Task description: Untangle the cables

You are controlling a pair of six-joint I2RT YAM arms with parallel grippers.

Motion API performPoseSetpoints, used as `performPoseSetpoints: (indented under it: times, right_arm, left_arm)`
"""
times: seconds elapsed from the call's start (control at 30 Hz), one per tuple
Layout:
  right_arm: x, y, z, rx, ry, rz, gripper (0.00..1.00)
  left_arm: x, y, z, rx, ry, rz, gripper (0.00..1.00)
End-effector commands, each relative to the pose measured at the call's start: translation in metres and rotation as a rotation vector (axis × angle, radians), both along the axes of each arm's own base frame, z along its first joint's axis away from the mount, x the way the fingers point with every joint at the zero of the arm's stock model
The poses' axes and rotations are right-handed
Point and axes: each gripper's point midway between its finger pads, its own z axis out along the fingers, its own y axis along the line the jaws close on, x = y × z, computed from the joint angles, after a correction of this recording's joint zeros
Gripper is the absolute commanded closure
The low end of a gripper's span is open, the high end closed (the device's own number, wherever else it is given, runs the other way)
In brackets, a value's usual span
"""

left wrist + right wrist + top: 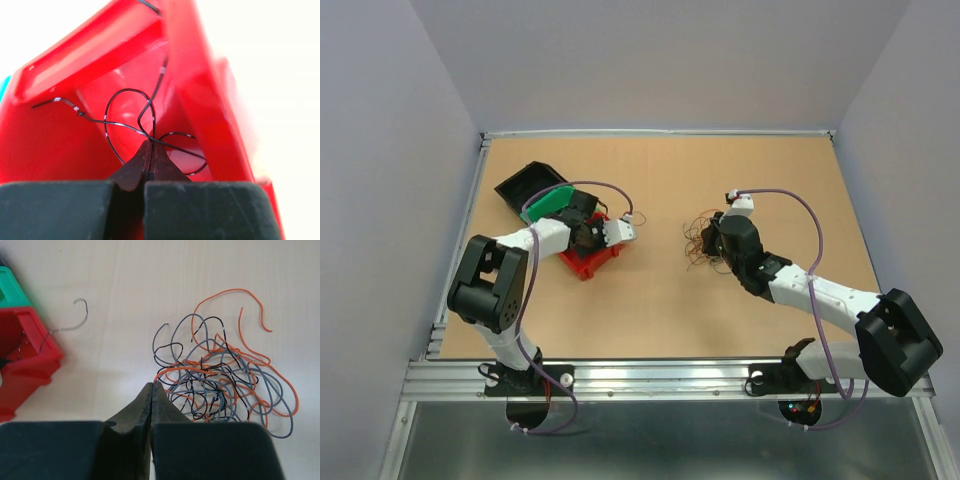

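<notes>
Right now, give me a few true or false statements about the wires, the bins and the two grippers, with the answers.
1. The left gripper is shut on a black wire over the red bin. True.
2. The wire tangle lies inside the green bin. False: it lies on the table, just beside the right gripper.
3. The right gripper's fingers are spread wide. False: they are closed together.
4. An end of the black wire sticks out over the red bin's rim, apart from the wire tangle. True.
</notes>
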Motion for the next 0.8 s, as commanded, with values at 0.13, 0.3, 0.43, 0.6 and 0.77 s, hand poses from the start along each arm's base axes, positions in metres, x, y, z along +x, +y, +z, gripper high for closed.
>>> performPoseSetpoints:
  times: [0.13,0.3,0.43,0.6,0.77]
  right_arm:
    - [0.006,0.006,0.008,0.030,-0.033,0.010,1.00]
    - [0.007,0.009,0.007,0.032,-0.028,0.020,0.99]
    - [0.007,0.010,0.005,0.030,-0.022,0.020,0.99]
    - [0.006,0.008,0.008,0.035,-0.031,0.018,0.99]
    - [0.004,0.007,0.008,0.037,-0.034,0.016,0.99]
  left_arm:
    - [-0.080,0.001,-0.009,0.087,0.173,-0.391,0.93]
    - [-0.043,-0.006,0.026,0.076,0.077,-0.300,0.32]
    - [-0.030,-0.018,0.063,-0.004,0.003,-0.261,0.01]
    - [-0.026,-0.016,0.094,-0.026,-0.059,-0.211,0.01]
    - [-0.017,-0.004,0.117,-0.032,-0.138,-0.103,0.01]
